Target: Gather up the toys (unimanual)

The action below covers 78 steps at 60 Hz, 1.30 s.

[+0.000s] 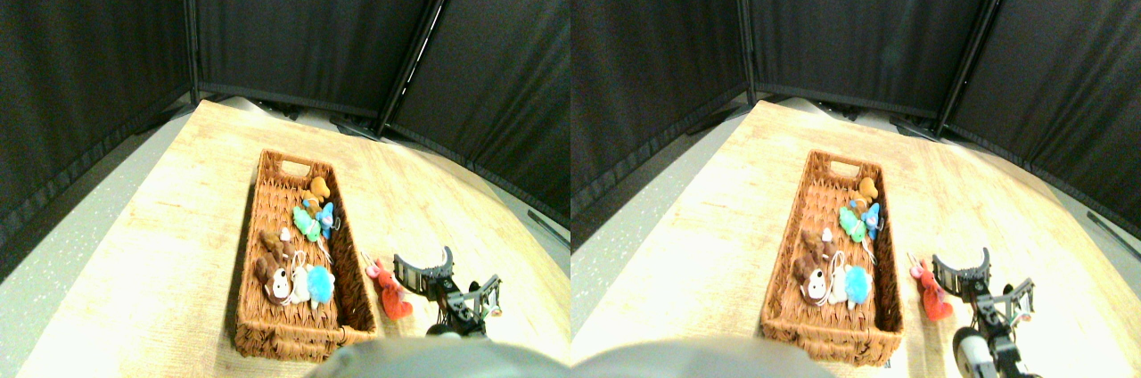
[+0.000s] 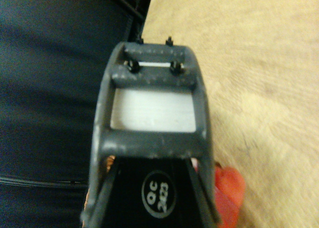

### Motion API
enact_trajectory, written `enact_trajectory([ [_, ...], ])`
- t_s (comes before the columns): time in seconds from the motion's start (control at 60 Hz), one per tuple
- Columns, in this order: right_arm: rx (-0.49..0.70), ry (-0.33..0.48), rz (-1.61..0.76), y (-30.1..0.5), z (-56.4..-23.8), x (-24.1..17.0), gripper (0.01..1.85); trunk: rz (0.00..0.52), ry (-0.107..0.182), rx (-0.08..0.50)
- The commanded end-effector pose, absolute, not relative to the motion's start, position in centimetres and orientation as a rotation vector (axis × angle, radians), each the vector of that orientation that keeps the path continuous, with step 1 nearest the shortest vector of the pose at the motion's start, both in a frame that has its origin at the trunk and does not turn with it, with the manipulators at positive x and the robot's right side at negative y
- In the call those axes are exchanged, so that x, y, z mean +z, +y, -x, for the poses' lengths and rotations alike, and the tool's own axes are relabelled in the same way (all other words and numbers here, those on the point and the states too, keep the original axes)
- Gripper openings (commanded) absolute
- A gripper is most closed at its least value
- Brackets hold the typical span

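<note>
Black curtain panels wall off the far side and both flanks, hung on dark poles, with grey speckled floor at left. We're on a light wood-grain tabletop, bare apart from the basket and one toy. Our long wicker basket runs near-to-far at centre; inside sit an orange toy at the far end, green and blue mid-way, brown-white and light-blue ones near. One red toy lies on the table just right of the basket. Our right gripper is beside it, jaws spread, holding nothing. Wrist view shows red plush at the jaw frame's edge.
</note>
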<state>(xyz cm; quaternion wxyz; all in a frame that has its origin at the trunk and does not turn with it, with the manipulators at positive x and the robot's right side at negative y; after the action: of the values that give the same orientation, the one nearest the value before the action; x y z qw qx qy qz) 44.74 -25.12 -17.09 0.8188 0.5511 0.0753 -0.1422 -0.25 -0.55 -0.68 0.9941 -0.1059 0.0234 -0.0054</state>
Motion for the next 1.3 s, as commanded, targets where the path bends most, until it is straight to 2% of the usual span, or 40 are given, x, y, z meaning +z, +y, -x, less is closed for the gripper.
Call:
enact_trajectory([
  [0.017,-0.264,0.114,-1.261,-24.6,-44.4,-16.8,0.87,0.230,0.058,-0.008],
  [0.15,-0.267,0.155,-1.276,-24.3,-43.8,-17.5,0.87,0.232,0.062,-0.009],
  [0.317,-0.256,0.250,-1.314,-23.6,-43.5,-17.6,0.93,0.243,0.065,-0.005],
  [0.483,-0.283,0.285,-1.309,-23.4,-44.1,-18.3,0.98,0.255,0.069,0.006],
  [0.633,-0.348,0.313,-1.330,-23.5,-44.7,-20.4,0.91,0.259,0.073,0.012],
  [0.75,-0.368,0.313,-1.333,-23.8,-44.8,-21.2,0.85,0.262,0.076,0.015],
  [0.867,-0.399,0.321,-1.337,-24.0,-45.2,-22.0,0.90,0.260,0.078,0.015],
  [0.983,-0.419,0.326,-1.333,-24.2,-45.3,-22.5,0.82,0.258,0.082,0.014],
  [1.167,-0.432,0.342,-1.345,-24.4,-45.4,-22.8,0.83,0.256,0.084,0.013],
  [1.3,-0.452,0.329,-1.361,-24.2,-45.7,-22.9,0.68,0.255,0.086,0.013],
])
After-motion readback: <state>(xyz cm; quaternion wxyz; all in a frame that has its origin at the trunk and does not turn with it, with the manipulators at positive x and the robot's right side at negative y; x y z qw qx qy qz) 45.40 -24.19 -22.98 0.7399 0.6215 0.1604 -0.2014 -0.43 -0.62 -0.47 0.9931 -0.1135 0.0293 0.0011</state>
